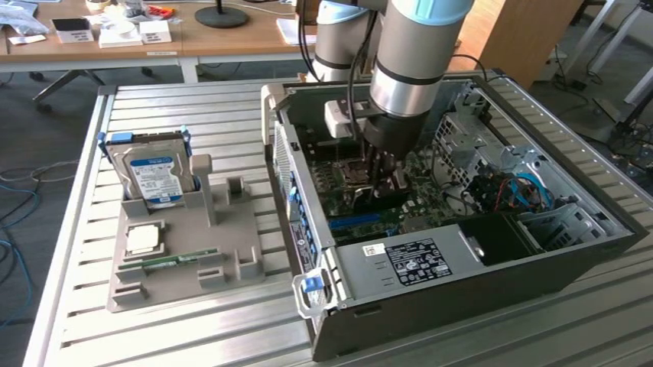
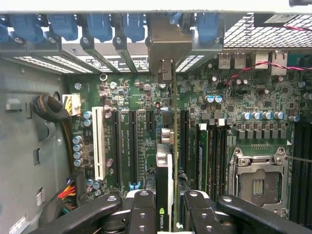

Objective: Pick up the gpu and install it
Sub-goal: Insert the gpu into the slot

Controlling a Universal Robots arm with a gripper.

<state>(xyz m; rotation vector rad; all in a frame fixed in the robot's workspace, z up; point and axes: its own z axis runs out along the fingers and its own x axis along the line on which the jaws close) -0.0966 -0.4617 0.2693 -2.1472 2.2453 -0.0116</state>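
1. Currently, the end effector (image 2: 165, 207) is reached down inside the open computer case (image 1: 459, 283). Its two black fingers (image 2: 141, 212) are partly closed and clamped on either face of the gpu (image 2: 164, 170).
2. The gpu stands on edge between the fingers, with the black cooler on one face and the thin green board edge on the other. The card runs across the motherboard (image 2: 131, 92) toward the rear wall of the case.
3. The silver bracket (image 2: 168, 46) at the far end of the gpu meets the rear wall, among the row of blue slot latches (image 2: 97, 24).
4. The card lines up over the expansion slots, with the white slot (image 2: 97, 144) and long black slots on one side. The memory slots and the processor socket (image 2: 257, 183) are on the other side. Whether its edge is seated in a slot cannot be told.
5. In the exterior view, the arm drops straight into the case, and the case sits on the slatted metal table (image 1: 204, 329).
6. On the exterior view's left, well apart from the case, a grey holder (image 1: 240, 260) rests on the table. It carries an upright hard drive (image 1: 153, 176), a square processor chip (image 1: 143, 238) and a narrow memory stick (image 1: 179, 260).
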